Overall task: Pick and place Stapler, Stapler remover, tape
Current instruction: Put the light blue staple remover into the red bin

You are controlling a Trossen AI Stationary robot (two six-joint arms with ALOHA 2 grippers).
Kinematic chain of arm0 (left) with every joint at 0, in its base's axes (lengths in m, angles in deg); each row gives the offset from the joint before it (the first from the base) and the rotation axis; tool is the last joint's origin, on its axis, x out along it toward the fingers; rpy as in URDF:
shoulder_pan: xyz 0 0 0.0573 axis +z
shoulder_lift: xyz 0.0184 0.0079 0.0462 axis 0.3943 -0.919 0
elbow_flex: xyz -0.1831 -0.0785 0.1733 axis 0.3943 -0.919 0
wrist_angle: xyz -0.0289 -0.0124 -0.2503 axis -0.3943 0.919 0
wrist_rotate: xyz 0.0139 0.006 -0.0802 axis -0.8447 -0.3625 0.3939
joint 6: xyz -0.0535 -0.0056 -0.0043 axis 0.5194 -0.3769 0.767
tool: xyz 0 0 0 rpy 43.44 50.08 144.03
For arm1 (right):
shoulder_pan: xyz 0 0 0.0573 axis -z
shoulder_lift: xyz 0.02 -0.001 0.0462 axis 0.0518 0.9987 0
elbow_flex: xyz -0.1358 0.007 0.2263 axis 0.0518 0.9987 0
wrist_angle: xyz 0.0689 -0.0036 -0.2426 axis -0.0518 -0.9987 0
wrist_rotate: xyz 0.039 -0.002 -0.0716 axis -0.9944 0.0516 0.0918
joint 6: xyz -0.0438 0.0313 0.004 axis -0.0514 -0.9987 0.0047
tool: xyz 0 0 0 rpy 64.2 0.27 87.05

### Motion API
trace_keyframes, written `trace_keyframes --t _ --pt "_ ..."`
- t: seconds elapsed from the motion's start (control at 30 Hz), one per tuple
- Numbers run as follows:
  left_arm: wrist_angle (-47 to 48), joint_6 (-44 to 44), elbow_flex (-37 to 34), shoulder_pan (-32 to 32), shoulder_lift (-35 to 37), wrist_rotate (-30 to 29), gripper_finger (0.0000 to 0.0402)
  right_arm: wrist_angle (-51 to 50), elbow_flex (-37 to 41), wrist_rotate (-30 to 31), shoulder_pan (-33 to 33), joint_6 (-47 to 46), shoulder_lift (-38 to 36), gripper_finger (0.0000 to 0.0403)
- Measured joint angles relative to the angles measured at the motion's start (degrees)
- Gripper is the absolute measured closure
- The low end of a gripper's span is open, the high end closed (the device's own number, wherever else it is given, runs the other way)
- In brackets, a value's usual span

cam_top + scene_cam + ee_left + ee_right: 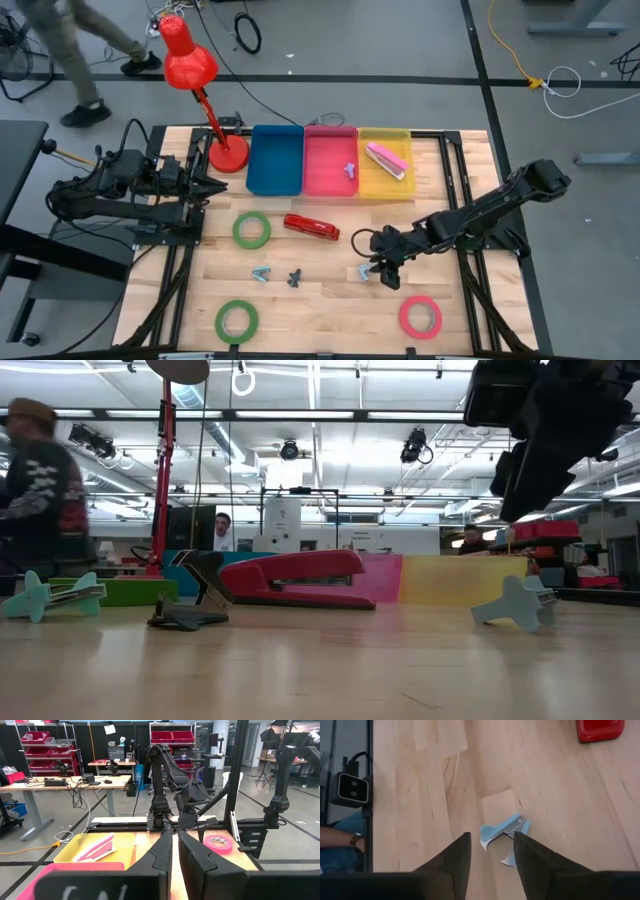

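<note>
My right gripper (380, 266) is open and hangs above the table, over a light-blue staple remover (504, 834) that lies on the wood just ahead of its fingertips (362, 272). The low view shows the gripper (545, 435) well above this remover (515, 603). A red stapler (311, 227) lies mid-table. Another light-blue remover (261, 274) and a dark one (295, 277) lie nearer the front. Two green tape rolls (251, 230) (237, 320) and a pink one (421, 316) lie flat. My left gripper (207, 185) is shut and waits at the far left.
Blue (275, 160), pink (331, 160) and yellow (385, 165) bins stand in a row at the far edge. The yellow one holds a pink stapler (385, 158), the pink one a small remover (349, 170). A red desk lamp (228, 152) stands far left. A person walks beyond the table.
</note>
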Motion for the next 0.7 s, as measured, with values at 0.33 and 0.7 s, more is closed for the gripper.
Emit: trace_keyframes --t 0.33,0.7 --pt "0.0 0.0 0.0 0.0 0.0 0.0 0.0367 -2.0 -0.7 0.7 0.0 1.8 0.6 0.0295" --pt "0.0 0.0 0.0 0.0 0.0 0.0 0.0367 -3.2 -0.7 0.4 0.0 4.6 7.4 0.0291"
